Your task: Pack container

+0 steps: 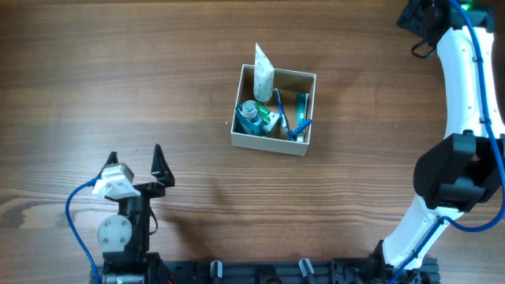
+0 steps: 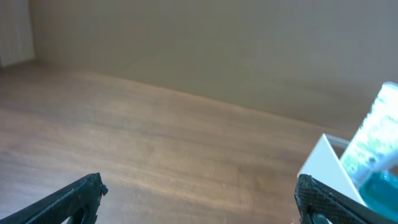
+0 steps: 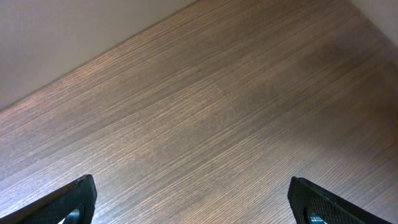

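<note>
Wooden table (image 1: 118, 71) bears the filled container (image 1: 264, 142), while left claw (image 1: 136, 154) and right claw (image 3: 191, 186) both gape wide.

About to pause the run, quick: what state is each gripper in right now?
Left gripper: open, holding nothing.
Right gripper: open, holding nothing.

**Brown Wood, White Box**

A brown, streaked wood grain is shown across the table (image 1: 118, 71). The container (image 1: 268, 143) at centre frame is walled in white and lined in tan. A white, green-printed tube (image 1: 263, 75) and a teal bottle (image 1: 251, 117) are seen.
</note>
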